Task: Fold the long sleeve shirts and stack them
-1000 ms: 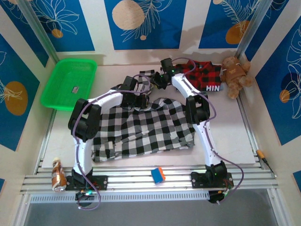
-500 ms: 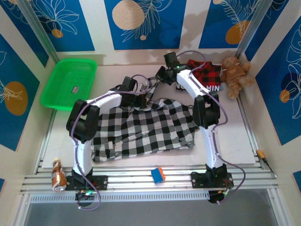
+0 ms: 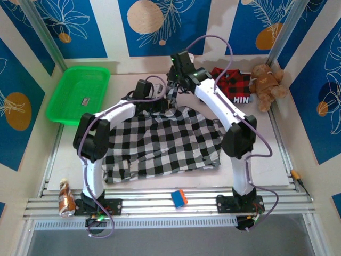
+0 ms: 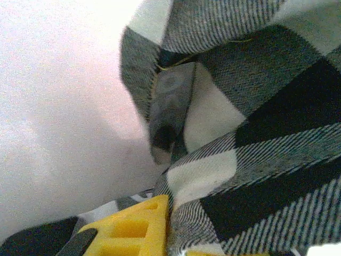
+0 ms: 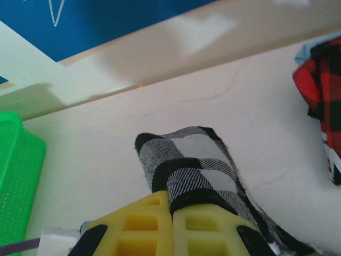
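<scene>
Checked sleeve [image 5: 186, 160] now higher, partly hidden between right jaws.

Bright even light, soft shadows, left wrist close-up blurry, washed-out

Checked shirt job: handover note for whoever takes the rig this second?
Right gripper: shut on a narrow end of the checked shirt, likely a sleeve, at the table's far side.
Left gripper: at that shirt's far edge, cloth against its finger; grip unclear.
Checked shirt: spread and rumpled mid-table.
Red plaid shirt: far right, beside the teddy bear, away from both grippers.
Done: checked shirt unfolded, nothing stacked.
Left: fold it, check the red one, stack both.
</scene>
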Tool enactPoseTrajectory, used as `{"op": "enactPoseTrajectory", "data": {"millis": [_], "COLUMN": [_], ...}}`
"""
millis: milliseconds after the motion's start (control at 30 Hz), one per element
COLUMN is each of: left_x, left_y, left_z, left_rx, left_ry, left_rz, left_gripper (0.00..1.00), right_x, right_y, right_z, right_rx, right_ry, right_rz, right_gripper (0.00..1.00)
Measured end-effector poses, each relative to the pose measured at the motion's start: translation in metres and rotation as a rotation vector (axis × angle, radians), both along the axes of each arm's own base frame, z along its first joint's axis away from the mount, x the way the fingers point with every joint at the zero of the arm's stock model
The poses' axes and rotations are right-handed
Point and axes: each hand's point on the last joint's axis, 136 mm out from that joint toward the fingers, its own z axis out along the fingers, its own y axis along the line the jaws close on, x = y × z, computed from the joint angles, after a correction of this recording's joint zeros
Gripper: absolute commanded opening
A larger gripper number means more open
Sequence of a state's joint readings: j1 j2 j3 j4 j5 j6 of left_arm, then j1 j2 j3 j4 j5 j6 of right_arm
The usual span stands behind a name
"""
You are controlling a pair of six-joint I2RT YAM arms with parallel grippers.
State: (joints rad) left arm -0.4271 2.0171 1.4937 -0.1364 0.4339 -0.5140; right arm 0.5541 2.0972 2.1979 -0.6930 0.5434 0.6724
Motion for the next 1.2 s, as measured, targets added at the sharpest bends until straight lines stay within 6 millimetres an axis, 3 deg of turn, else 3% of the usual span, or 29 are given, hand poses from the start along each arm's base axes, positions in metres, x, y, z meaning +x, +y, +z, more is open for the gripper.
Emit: {"op": "enactPoseTrajectory", "data": {"millis": [233, 367, 467, 567, 700, 800, 1033, 1200], "left_x": [0.028, 0.029, 0.026, 0.025, 0.02, 0.004, -0.069, -0.111], "left_y": [0.068, 0.099, 0.108, 0.11, 0.114, 0.123, 0.174, 0.209], "left_z": [-0.022, -0.034, -0.037, -0.039, -0.044, -0.049, -0.053, -0.077], "left_rx": [0.085, 0.108, 0.092, 0.073, 0.069, 0.095, 0.233, 0.345], "left_ry": [0.069, 0.105, 0.122, 0.148, 0.186, 0.236, 0.354, 0.458], "left_rz": [0.238, 0.336, 0.376, 0.398, 0.426, 0.471, 0.642, 0.724], "left_gripper": [0.12, 0.14, 0.37, 0.56, 0.64, 0.7, 0.76, 0.78], "right_x": [0.01, 0.015, 0.017, 0.023, 0.033, 0.035, 0.046, 0.063], "right_y": [0.014, 0.027, 0.037, 0.043, 0.046, 0.053, 0.077, 0.108], "right_z": [-0.032, -0.054, -0.062, -0.056, -0.046, -0.049, -0.08, -0.1], "right_rx": [-0.072, -0.102, -0.111, -0.1, -0.077, -0.058, 0.024, 0.163], "right_ry": [0.044, 0.07, 0.075, 0.052, 0.017, 0.02, 0.045, 0.033], "right_rz": [0.007, 0.033, 0.049, 0.053, 0.057, 0.076, 0.124, 0.164], "right_gripper": [0.0, 0.0, 0.0, 0.0, 0.01, 0.02, 0.05, 0.15]}}
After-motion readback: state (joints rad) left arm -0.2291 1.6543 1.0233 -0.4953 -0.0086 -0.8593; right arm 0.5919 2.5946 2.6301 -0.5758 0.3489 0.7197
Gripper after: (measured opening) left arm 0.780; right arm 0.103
